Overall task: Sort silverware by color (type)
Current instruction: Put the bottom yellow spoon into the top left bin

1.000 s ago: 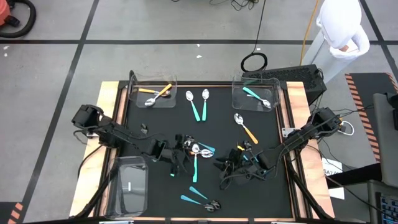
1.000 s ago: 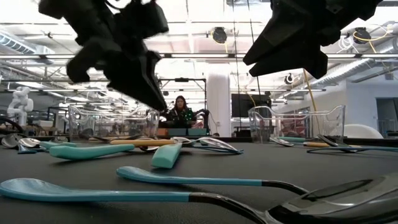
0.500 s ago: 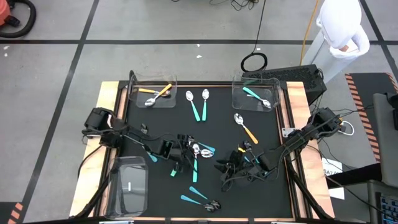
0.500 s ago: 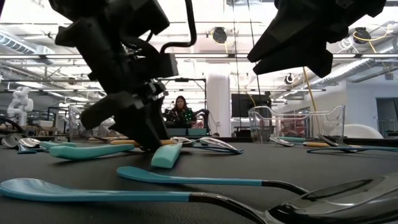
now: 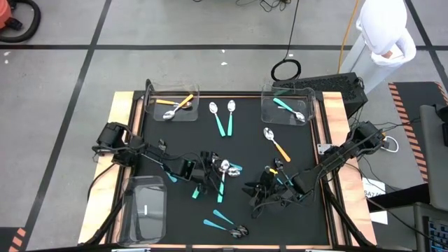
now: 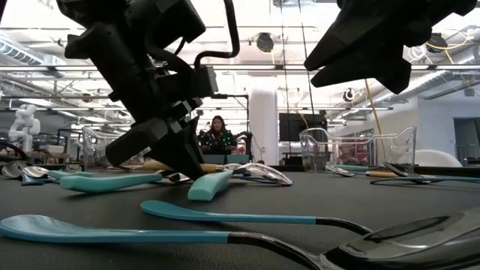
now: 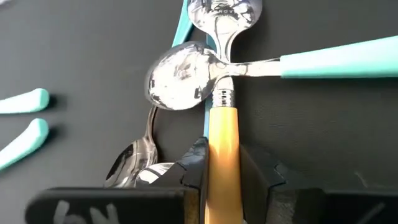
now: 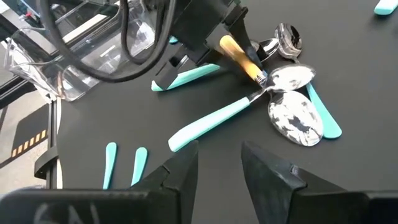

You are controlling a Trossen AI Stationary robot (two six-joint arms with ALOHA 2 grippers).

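Surface: a black table mat is carrying scattered spoons and clear plastic bins.
Left gripper: it is clamping the orange plastic handle of a silver-headed spoon at mid-table, among teal-handled silver spoons.
Right gripper: it is hovering nearby, jaws parted, holding nothing.

Arms: we see both dark, jointed, trailing black cables.
Left hand: black blocky fingers.
Right hand: black angular fingers.
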